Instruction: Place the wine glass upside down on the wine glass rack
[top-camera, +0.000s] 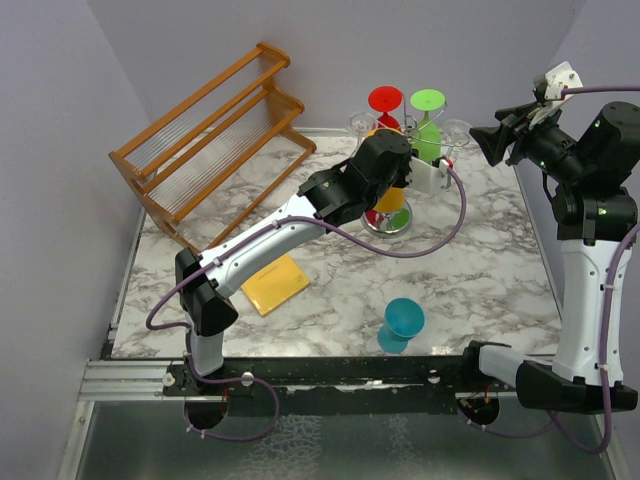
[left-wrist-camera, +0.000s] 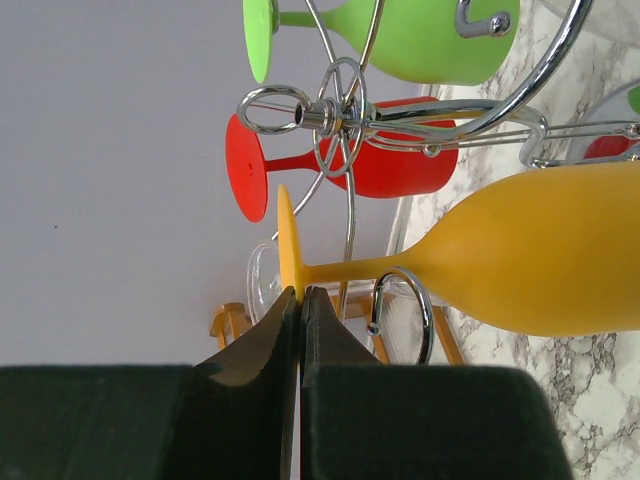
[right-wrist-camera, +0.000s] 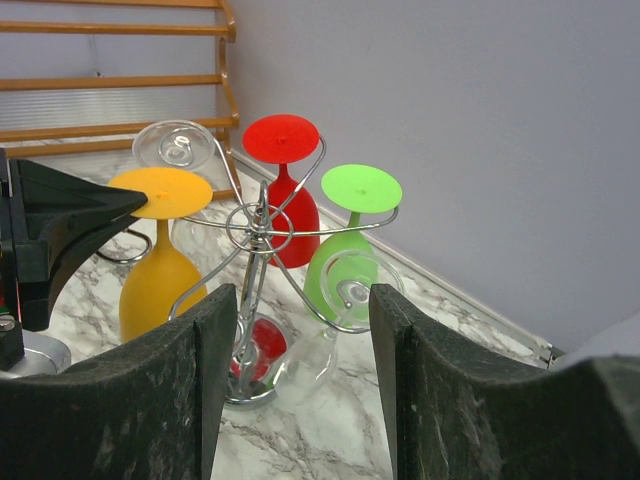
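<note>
The silver wire wine glass rack (top-camera: 392, 226) stands at the back middle; its hub shows in the left wrist view (left-wrist-camera: 335, 115) and its pole in the right wrist view (right-wrist-camera: 252, 290). A yellow wine glass (left-wrist-camera: 540, 250) hangs upside down at one scroll-ended arm, foot up (right-wrist-camera: 160, 190). My left gripper (left-wrist-camera: 297, 293) is shut on the rim of that foot; from above it is over the rack (top-camera: 398, 178). My right gripper (right-wrist-camera: 303, 300) is open and empty, raised at the right (top-camera: 487, 140), facing the rack.
Red (top-camera: 385, 98), green (top-camera: 427, 99) and two clear glasses (top-camera: 456, 130) hang on the rack. A teal glass (top-camera: 402, 322) stands near the front edge. A yellow pad (top-camera: 276, 283) lies left of centre. A slatted wooden rack (top-camera: 210, 130) fills the back left.
</note>
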